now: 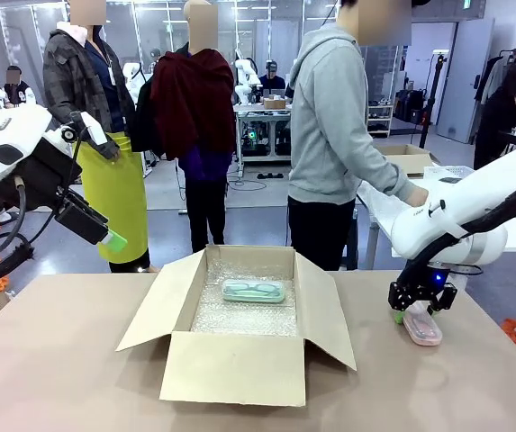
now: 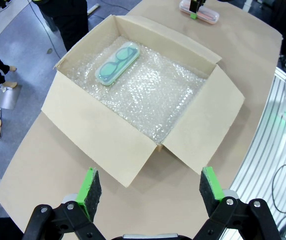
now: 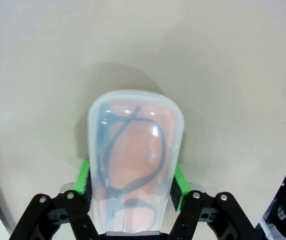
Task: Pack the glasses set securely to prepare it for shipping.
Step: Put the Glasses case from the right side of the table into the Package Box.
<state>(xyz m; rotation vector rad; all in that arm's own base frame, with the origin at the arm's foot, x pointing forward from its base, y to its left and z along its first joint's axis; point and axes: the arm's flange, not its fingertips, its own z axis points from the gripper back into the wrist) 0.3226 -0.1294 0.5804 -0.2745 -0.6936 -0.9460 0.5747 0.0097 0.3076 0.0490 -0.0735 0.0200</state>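
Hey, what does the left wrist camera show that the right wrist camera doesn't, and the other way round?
Left wrist view: the open cardboard box lined with bubble wrap, the mint green case lying inside it, and the left gripper open above the table.
Right wrist view: a close look at the spectacles through the pale pink case lid, with the right gripper green pads pressed on its long sides.
Shared: the pale pink case on the table, under the right gripper.
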